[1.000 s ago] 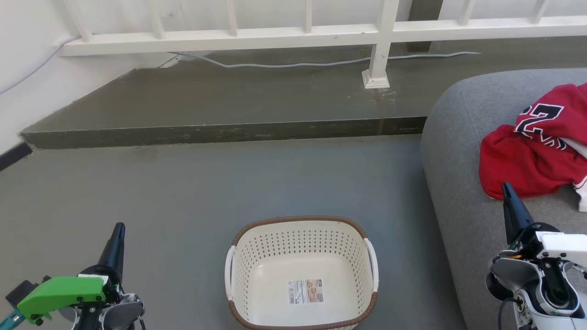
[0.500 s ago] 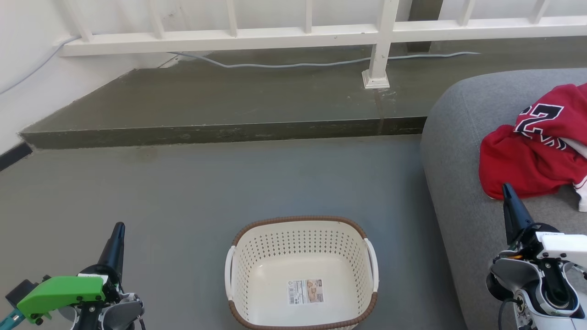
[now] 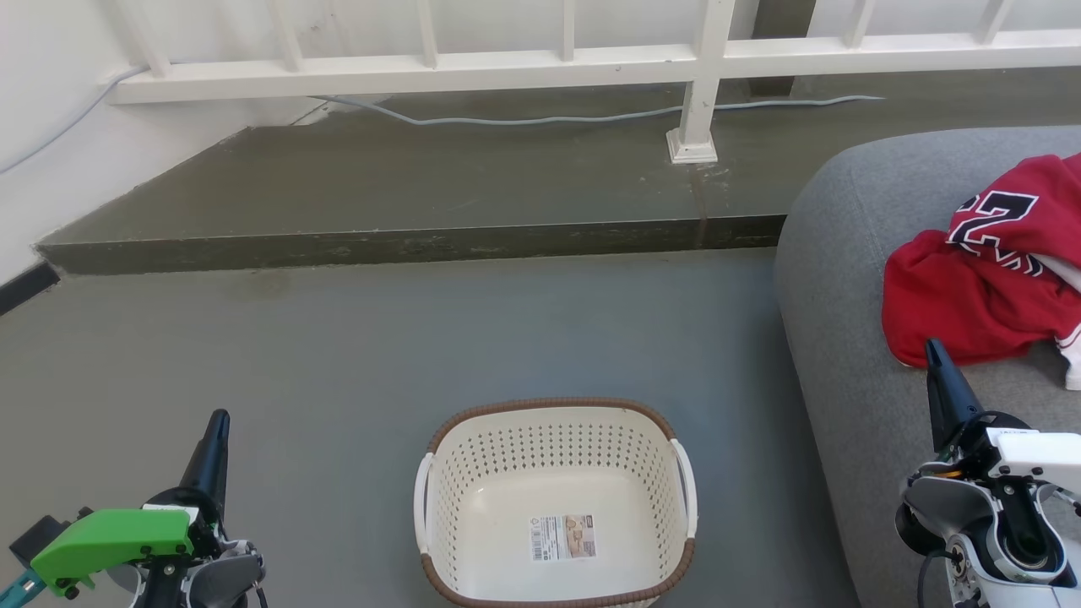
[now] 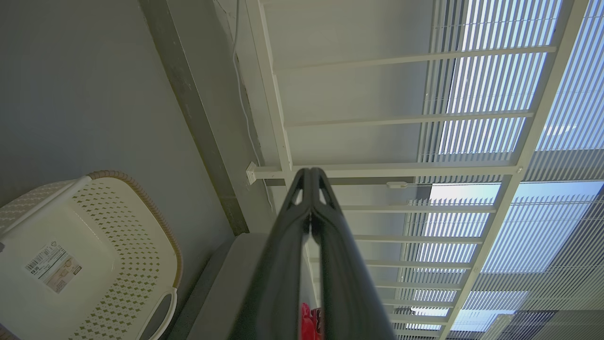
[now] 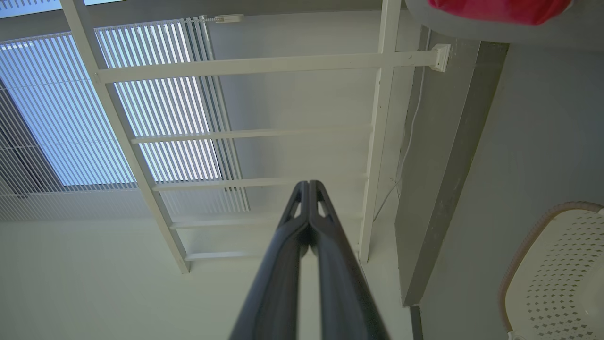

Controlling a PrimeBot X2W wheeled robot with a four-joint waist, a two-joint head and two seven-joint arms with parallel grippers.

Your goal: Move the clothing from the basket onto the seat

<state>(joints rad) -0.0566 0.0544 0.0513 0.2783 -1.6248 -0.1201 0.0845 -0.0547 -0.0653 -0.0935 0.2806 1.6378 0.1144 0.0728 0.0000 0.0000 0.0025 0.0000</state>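
Clothing [image 3: 971, 295]: on seat [image 3: 836, 338] edge.
Basket [image 3: 553, 404]: floor [image 3: 380, 355]; step [image 3: 405, 245], railing [image 3: 422, 63] beyond.
Left gripper [image 3: 220, 418], right gripper [image 3: 932, 346]: pressed together.

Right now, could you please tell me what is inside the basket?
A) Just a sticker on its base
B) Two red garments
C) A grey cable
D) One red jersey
A: the basket holds nothing but its sticker, while the clothing lies on the seat.

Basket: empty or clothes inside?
Empty. The basket shows a bare base with its sticker; the clothing lies on the seat.
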